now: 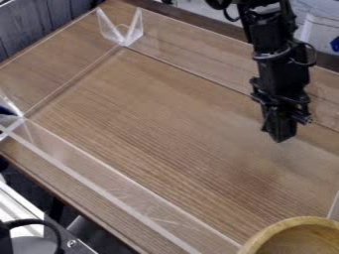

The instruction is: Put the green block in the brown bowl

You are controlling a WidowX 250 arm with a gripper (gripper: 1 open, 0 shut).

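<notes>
gripper [281, 132]: jaws closed down, can't tell if on anything
green block: can't see it, bearing unknown
brown bowl [259, 239]: bottom-right corner, cut by frame, roughly 6 o'clock from jaws in camera view, well apart

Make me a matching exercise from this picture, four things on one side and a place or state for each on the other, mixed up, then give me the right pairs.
Things:
1. Brown bowl
2. Robot gripper
3. Wooden tabletop
4. Clear plastic corner piece

Places or states:
A. Bare wood across the middle of the view
B. At the table's far end, toward the upper left of the picture
C. Cut off by the picture's bottom right corner
D. Pointing down, in the right part of the picture, above the bowl in the image

Right pairs: 1-C; 2-D; 3-A; 4-B
</notes>
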